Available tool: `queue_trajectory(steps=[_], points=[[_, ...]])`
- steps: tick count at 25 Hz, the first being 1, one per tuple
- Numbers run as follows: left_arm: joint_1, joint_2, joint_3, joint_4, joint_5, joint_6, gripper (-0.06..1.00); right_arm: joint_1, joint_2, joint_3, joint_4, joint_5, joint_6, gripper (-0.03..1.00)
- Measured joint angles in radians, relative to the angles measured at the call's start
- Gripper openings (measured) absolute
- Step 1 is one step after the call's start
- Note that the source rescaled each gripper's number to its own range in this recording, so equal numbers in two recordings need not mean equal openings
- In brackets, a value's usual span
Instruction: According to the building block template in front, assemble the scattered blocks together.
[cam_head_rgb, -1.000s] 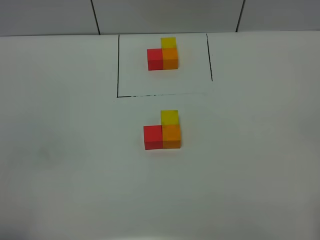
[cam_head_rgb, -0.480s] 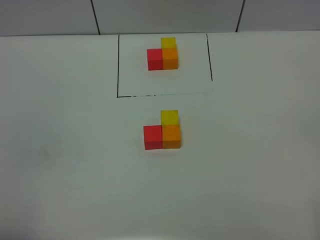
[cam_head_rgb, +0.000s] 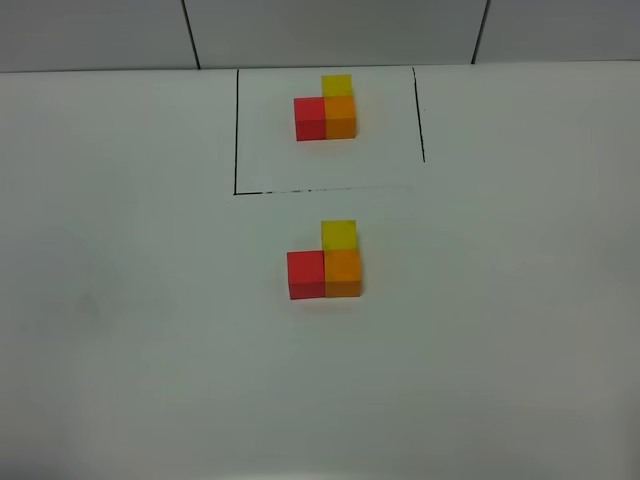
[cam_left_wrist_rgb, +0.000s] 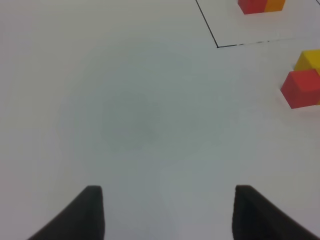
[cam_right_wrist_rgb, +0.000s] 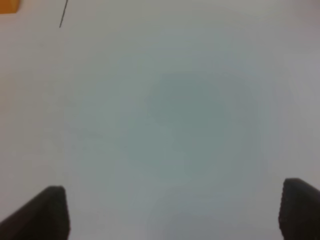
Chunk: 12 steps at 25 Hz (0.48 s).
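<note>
The building block template (cam_head_rgb: 327, 110) is an L of red, orange and yellow cubes inside a thin black rectangle at the table's far side. In front of it, a red block (cam_head_rgb: 306, 274), an orange block (cam_head_rgb: 343, 272) and a yellow block (cam_head_rgb: 339, 234) sit joined in the same L shape. Neither gripper shows in the high view. My left gripper (cam_left_wrist_rgb: 169, 212) hovers open over bare table, with the red block (cam_left_wrist_rgb: 301, 88) and yellow block (cam_left_wrist_rgb: 310, 60) off to one side. My right gripper (cam_right_wrist_rgb: 175, 212) is wide open over bare table.
The black frame line (cam_left_wrist_rgb: 240, 45) runs near the left gripper's view edge. A sliver of an orange cube (cam_right_wrist_rgb: 9, 5) and a short black line (cam_right_wrist_rgb: 63, 14) show in a corner of the right wrist view. A tiled wall (cam_head_rgb: 330, 30) backs the white table.
</note>
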Motion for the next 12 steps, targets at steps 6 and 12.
queue_trajectory(steps=[6, 12], points=[[0.0, 0.0, 0.0, 0.0, 0.0, 0.0, 0.26, 0.0, 0.0, 0.0, 0.0, 0.0, 0.0, 0.8], [0.0, 0.0, 0.0, 0.0, 0.0, 0.0, 0.26, 0.0, 0.0, 0.0, 0.0, 0.0, 0.0, 0.8]])
